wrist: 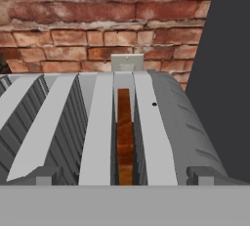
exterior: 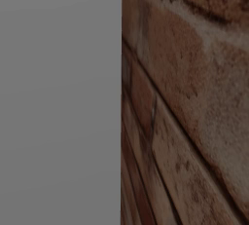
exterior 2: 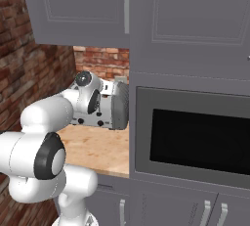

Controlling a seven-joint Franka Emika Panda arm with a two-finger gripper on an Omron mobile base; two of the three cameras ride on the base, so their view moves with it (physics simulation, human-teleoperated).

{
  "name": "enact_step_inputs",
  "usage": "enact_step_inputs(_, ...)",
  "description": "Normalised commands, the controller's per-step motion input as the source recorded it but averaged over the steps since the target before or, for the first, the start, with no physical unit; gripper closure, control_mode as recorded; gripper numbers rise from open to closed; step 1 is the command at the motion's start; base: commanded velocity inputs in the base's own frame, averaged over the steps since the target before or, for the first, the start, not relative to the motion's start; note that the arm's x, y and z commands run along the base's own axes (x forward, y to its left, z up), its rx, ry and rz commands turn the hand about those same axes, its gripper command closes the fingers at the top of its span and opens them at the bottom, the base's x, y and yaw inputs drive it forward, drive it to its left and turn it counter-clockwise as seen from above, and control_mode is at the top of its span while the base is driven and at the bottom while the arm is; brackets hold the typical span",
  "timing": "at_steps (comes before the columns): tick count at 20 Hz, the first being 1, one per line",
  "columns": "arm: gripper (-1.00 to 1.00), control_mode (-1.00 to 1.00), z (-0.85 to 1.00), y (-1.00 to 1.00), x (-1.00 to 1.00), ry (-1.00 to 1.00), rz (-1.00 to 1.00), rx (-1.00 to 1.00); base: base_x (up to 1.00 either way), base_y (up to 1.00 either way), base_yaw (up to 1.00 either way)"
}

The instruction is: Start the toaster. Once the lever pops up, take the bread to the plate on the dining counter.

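The thin tan-brown slice of bread [wrist: 125, 137] stands on edge inside a slot of the grey ribbed metal toaster [wrist: 171, 122]. It looks light, stiff and crumbly; the top crust edge seems the best place to pinch. The jaws stand released, holding nothing.

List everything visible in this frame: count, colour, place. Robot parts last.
toaster: one, grey, on the wood counter against the wall, several slots on top.
bread: one slice, brown, standing in the right-hand slot.
brick wall: red-brown, behind the toaster.
outlet: one, pale, on the wall above the toaster.
counter: light wood top, left of the oven.
cabinets: grey, above the counter and oven.
oven: one, grey with dark window, built in.
arm: white, dark joints, reaching toward the toaster.
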Motion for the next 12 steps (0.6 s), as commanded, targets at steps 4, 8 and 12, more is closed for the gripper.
enact_step_inputs(4,-1.0,-1.0,0.0,0.0,0.0,0.0,0.0,0.0,0.0,0.0,0.0)
enact_step_inputs(8,-1.0,-1.0,0.0,0.0,0.0,0.0,0.0,0.0,0.0,0.0,0.0)
enact_step_inputs(12,-1.0,-1.0,0.0,0.0,0.0,0.0,0.0,0.0,0.0,0.0,0.0)
